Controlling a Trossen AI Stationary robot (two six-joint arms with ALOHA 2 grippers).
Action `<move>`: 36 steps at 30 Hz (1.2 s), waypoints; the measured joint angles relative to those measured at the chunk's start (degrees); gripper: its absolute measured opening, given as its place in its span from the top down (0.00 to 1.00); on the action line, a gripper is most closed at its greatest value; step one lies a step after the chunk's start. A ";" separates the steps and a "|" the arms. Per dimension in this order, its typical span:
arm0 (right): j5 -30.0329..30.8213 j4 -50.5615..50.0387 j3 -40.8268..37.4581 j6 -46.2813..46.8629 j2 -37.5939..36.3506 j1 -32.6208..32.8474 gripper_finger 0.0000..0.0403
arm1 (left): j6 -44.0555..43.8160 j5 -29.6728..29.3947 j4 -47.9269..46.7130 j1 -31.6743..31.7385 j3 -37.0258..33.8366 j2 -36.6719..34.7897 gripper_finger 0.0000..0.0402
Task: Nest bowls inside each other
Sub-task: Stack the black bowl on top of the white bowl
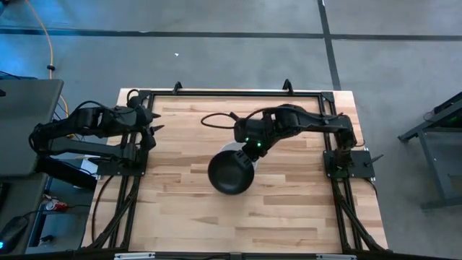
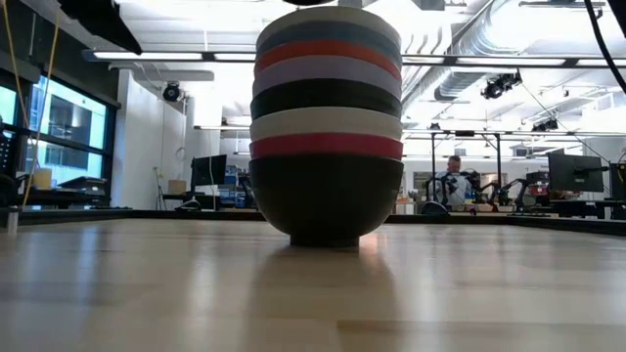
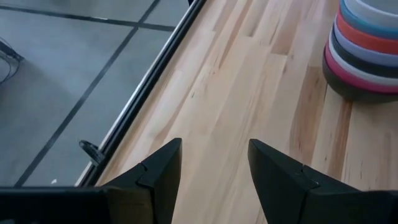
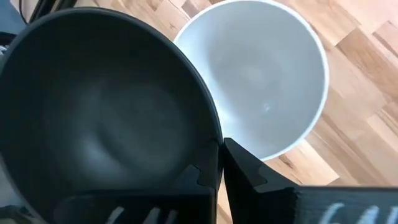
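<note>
Above the stack (image 2: 328, 127) at mid-table (image 1: 289, 209), a black bowl (image 1: 231, 173) is held by its rim in the clamped right gripper (image 4: 219, 163). At the left edge, the left gripper (image 3: 214, 165) is parked, fingers apart.

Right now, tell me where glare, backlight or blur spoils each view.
Low view: bright ceiling lights backlight the stack, its black bottom bowl a near silhouette, the table sheened. Right wrist view: the black bowl in the right hand is close and soft. High and left wrist views: evenly lit.
</note>
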 joint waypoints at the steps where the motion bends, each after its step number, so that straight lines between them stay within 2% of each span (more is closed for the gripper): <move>1: 0.00 -0.21 0.00 -0.38 -0.10 -0.38 1.00 | 0.00 0.00 0.08 0.00 0.00 0.00 0.57; 15: 1.20 -2.42 -0.17 -7.49 -0.09 -6.95 1.00 | -1.07 0.02 0.06 0.00 0.00 0.00 0.57; 21: 2.40 -2.39 -0.19 -7.99 0.09 -7.29 1.00 | -1.07 0.05 0.01 0.00 0.00 0.00 0.57; 30: 1.84 -2.42 -5.71 -7.87 0.13 -7.29 1.00 | -1.07 0.07 -0.01 0.00 0.00 0.00 0.57; 36: 2.93 -2.39 -5.88 -9.06 0.15 -7.54 1.00 | -1.91 0.26 -0.03 0.00 0.00 0.00 0.57</move>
